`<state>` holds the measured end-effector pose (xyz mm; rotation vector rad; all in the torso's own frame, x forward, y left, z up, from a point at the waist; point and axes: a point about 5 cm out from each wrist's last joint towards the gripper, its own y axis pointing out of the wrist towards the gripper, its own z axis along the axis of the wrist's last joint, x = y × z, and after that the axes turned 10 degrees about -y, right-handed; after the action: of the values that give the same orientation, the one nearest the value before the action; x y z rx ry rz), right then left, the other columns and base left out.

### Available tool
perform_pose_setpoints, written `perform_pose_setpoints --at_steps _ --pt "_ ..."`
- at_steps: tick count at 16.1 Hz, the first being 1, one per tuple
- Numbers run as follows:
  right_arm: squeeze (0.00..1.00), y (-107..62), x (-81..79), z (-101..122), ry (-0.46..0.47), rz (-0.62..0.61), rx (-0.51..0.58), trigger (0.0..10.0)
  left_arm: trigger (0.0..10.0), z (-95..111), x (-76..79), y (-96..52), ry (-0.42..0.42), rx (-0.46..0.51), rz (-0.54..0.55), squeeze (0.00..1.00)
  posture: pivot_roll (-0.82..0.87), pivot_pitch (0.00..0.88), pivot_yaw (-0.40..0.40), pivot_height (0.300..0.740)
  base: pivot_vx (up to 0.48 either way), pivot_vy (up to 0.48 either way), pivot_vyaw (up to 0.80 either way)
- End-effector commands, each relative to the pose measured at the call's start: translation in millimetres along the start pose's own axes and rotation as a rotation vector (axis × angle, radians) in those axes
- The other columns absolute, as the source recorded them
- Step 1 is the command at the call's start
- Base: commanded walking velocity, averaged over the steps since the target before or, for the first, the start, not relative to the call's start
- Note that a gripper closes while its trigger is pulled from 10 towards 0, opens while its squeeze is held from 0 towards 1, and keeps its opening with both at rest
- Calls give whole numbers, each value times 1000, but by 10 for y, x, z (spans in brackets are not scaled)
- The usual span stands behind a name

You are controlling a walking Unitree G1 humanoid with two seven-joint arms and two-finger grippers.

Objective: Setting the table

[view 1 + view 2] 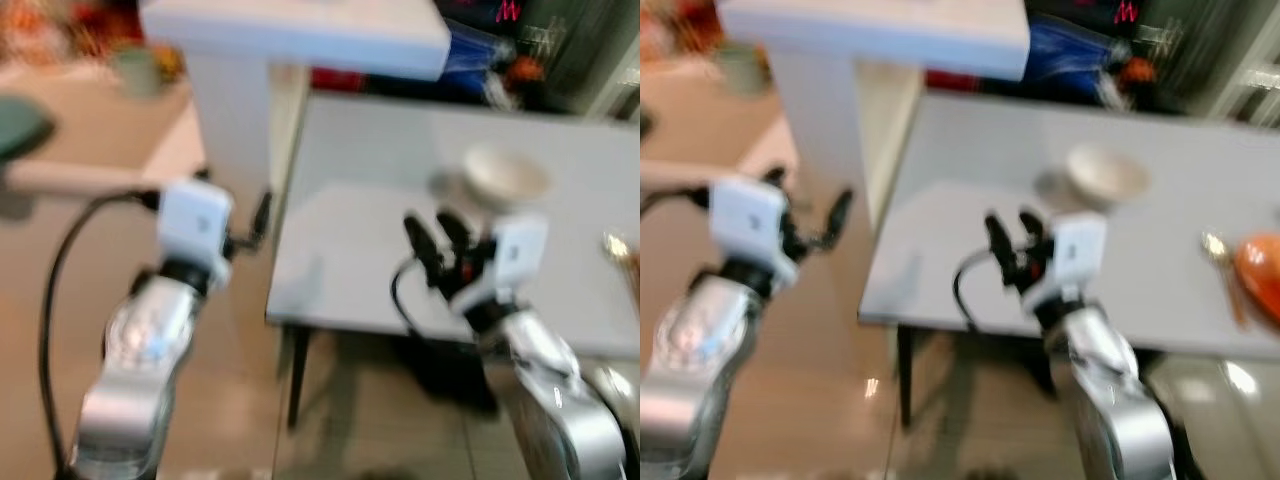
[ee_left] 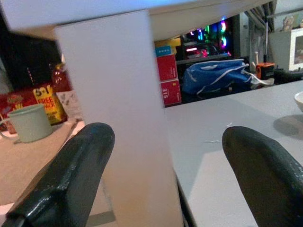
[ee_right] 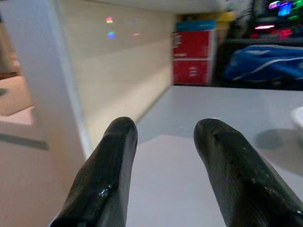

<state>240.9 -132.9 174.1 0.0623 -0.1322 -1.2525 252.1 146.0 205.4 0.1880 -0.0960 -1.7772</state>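
Observation:
A white bowl [image 1: 505,175] stands on the grey table [image 1: 380,150], toward its far side. My right gripper [image 1: 430,222] hovers over the near part of the table, just short of the bowl, open with nothing between its fingers [image 3: 116,156]. Off the table's left edge, above the floor, my left gripper [image 1: 808,192] is held open and empty, facing a white pillar [image 2: 118,118]. At the table's right end lie an orange dish [image 1: 1260,270] and a spoon [image 1: 1220,255]. Both eye views are blurred.
A white counter on a pillar [image 1: 240,100] stands close to the table's left far corner. A pale green mug [image 2: 29,123] sits on a beige surface to the left. Red boxes [image 2: 168,80] and a blue bag [image 2: 218,75] lie behind the table.

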Motion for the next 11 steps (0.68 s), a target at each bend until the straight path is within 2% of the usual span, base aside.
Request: perform_pose_setpoints --at_steps 1,3,8,11 --pt "0 9 55 3 -29 -26 -13 10000 10000 -21 51 40 -9 -7 -17 0 36 57 -50 740 0 480 -800" --pt "0 67 48 31 -34 -22 -3 10000 10000 -12 37 69 -5 -2 -7 0 36 63 -52 740 0 480 -800" --pt "0 113 -59 -5 -52 36 -1 10000 10000 -21 -18 -46 22 -20 8 0 64 78 -73 740 0 480 0" --pt "0 131 -44 13 -51 27 3 10000 10000 5 -30 -4 22 -11 19 0 57 78 -64 740 0 480 0"
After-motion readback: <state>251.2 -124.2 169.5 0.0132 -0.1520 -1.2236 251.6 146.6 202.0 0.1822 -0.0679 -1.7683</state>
